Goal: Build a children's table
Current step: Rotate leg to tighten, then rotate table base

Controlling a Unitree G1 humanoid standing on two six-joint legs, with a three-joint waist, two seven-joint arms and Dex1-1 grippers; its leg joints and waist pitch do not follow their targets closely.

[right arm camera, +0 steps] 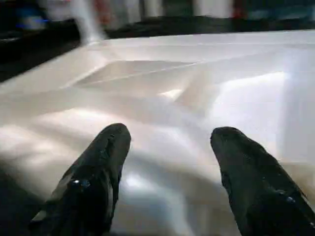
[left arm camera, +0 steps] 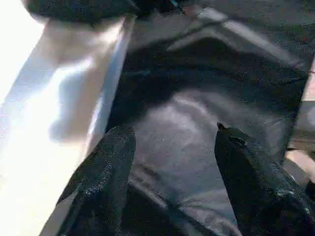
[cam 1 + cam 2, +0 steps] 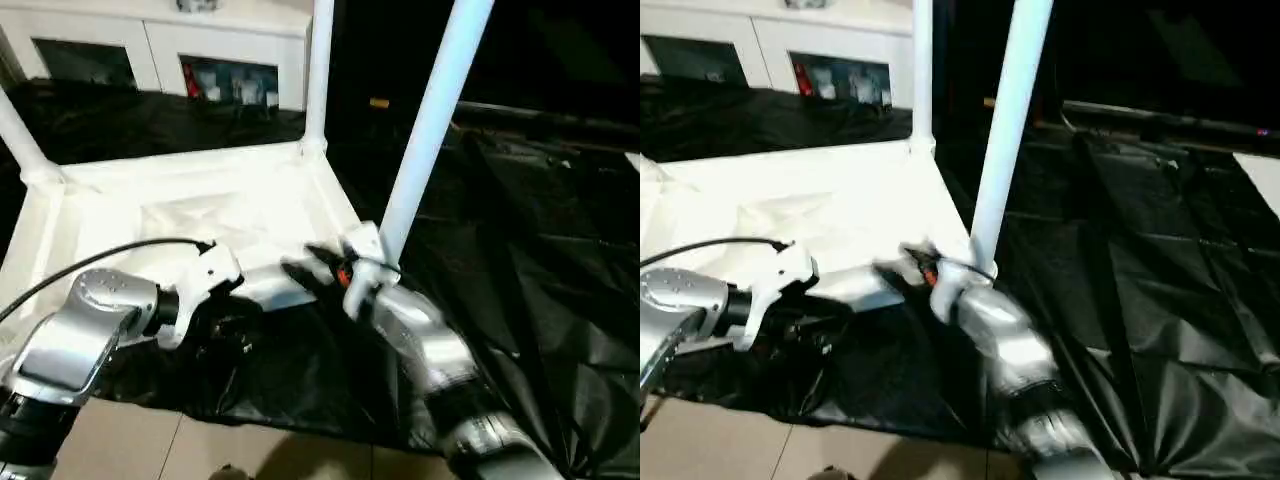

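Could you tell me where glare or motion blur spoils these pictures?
Left eye view: the right forearm is smeared by motion, and the table top is washed out. Right wrist view: glare bleaches the ribbed underside. Left wrist view: the table's edge blooms white against the black sheet.

Black plastic sheeting (image 3: 540,240), creased and glossy, spread over the work surface and hanging over its near edge. Beige tiled floor (image 3: 250,450) below that edge. White cabinet (image 3: 160,45) with glass doors along the far side, small items behind the panes, too blurred to tell. Dark background at far right
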